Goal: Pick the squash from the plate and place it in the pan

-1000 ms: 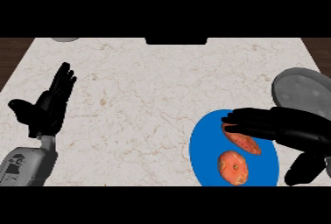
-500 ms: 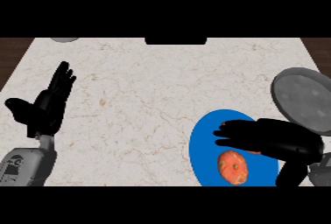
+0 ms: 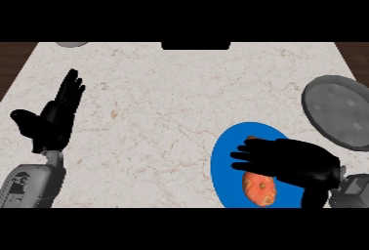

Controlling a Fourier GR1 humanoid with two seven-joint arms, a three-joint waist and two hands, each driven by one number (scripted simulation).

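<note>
Now our right hand point(image 3: 288, 163) sits lower over the blue plate point(image 3: 227, 163) than a half-second earlier, fingers stretched over one squash point(image 3: 250, 142), mostly hidden. A second squash point(image 3: 259, 189) lies at 6 o'clock of the hand. One pan point(image 3: 342, 117) sits at 1 o'clock. Our left hand point(image 3: 51, 122) rests open above the bench point(image 3: 158, 97).

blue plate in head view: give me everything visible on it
The blue plate is round, plain bright blue with a smooth look, and lies flat on the marble counter near the lower right, its lower rim cut off by the view's edge. The right hand hangs over its middle and hides much of it. An orange squash lies on the plate below the hand; a sliver of a second orange piece shows at the fingers. The grey pan sits apart, up and right.
</note>
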